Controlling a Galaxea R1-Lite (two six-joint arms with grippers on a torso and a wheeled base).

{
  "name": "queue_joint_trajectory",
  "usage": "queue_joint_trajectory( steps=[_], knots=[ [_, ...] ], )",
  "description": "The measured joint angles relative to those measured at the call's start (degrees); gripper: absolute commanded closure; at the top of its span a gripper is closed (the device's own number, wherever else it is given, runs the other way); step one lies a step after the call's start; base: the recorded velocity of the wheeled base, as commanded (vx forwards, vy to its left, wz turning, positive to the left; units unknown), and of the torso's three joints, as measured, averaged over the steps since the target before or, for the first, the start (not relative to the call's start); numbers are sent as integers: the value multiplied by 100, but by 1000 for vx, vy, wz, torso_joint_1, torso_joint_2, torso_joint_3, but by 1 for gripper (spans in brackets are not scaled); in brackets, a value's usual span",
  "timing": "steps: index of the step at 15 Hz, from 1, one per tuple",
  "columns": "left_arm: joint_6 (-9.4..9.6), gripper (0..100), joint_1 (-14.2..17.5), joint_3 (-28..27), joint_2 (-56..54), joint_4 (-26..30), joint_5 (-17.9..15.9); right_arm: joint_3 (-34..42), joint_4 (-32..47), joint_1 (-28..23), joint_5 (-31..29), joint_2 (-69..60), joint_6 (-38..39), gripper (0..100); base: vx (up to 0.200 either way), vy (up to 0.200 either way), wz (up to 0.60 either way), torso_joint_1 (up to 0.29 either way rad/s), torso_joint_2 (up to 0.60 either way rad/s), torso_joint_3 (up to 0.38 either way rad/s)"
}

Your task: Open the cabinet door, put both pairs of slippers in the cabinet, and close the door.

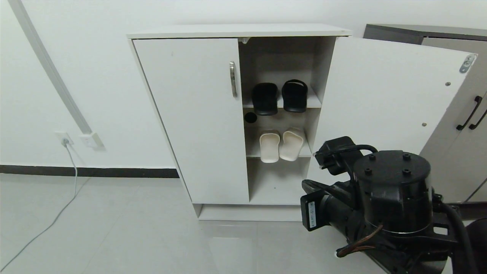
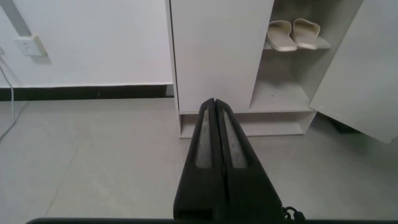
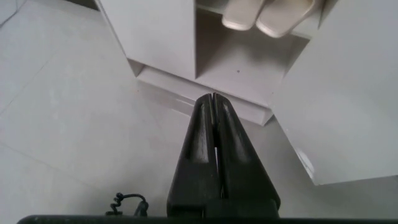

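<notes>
Cabinet: right door open.
Slippers: black pair on upper shelf, white pair below (both inside).
Right pincer: clenched, empty; likely best to push the door near its free edge.
Left pincer: clenched, empty.

We record a pale grey tiled floor carrying a white two-door wooden cabinet, which stands on it against the wall. Inside, the upper white shelf bears a pair of black open-toed rubber slippers, side by side, the left one overhanging the front edge. The white shelf below bears a pair of cream rubber slippers, touching each other and likewise projecting past the edge.
</notes>
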Motion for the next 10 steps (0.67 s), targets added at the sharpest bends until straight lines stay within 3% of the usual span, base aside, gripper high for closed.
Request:
queue_joint_trajectory(
  steps=[5,10],
  knots=[
    [0,100,0,0,0,0,-2,0,6,6,13,2,-5,100,0,0,0,0,0,0],
    [0,100,-2,0,0,9,-6,5,30,-13,11,35,-5,100,0,0,0,23,-256,-310]
  ],
)
